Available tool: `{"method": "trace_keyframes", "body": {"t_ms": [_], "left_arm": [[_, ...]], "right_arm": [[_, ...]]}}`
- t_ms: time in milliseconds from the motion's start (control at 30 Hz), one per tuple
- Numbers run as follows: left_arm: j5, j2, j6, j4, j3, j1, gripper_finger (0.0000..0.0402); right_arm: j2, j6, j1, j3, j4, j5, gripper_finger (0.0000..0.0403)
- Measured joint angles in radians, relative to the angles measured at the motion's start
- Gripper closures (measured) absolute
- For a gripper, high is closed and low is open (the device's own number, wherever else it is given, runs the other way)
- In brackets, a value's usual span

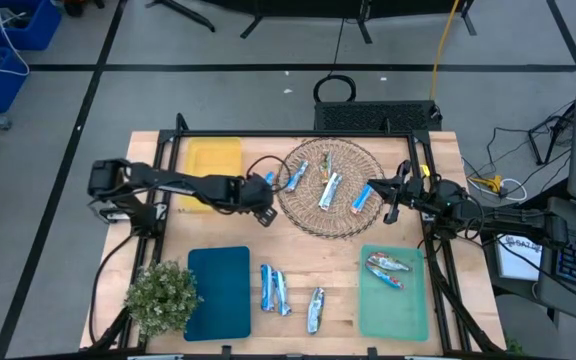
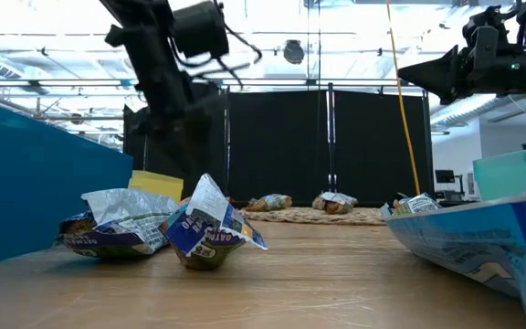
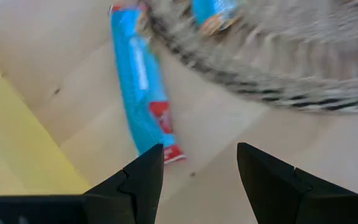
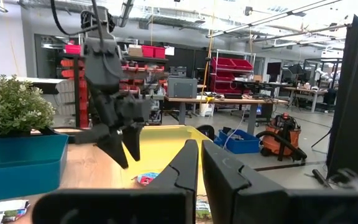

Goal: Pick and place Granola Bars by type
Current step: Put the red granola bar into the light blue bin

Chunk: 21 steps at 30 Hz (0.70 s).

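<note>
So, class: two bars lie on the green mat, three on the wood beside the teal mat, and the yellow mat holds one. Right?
Not quite: the yellow mat is bare in the high view. Two bars lie on the green mat, three beside the teal mat.

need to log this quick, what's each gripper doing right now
left gripper: open, empty, hovering over a blue granola bar beside the wicker basket.
right gripper: shut, holding nothing, raised by the basket's other side.

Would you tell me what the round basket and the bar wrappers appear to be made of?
Basket: looks like woven wicker or cane, matte, with an open lattice weave. Bar wrappers: thin glossy foil or plastic film, crinkled, with shiny sealed ends.
</note>
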Motion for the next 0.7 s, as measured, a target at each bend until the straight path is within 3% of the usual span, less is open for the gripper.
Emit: {"method": "trace_keyframes", "body": {"t_ms": [267,700], "left_arm": [[0.029,0.079,-0.02,-0.046,0.0,0.043,0.0193],[-0.012,0.08,-0.032,-0.046,-0.001,0.094,0.0193]], "right_arm": [[0.0,0.0,0.0,0.0,-0.004,0.0,0.0387],[0.0,0.0,0.0,0.0,-0.006,0.0,0.0387]]}}
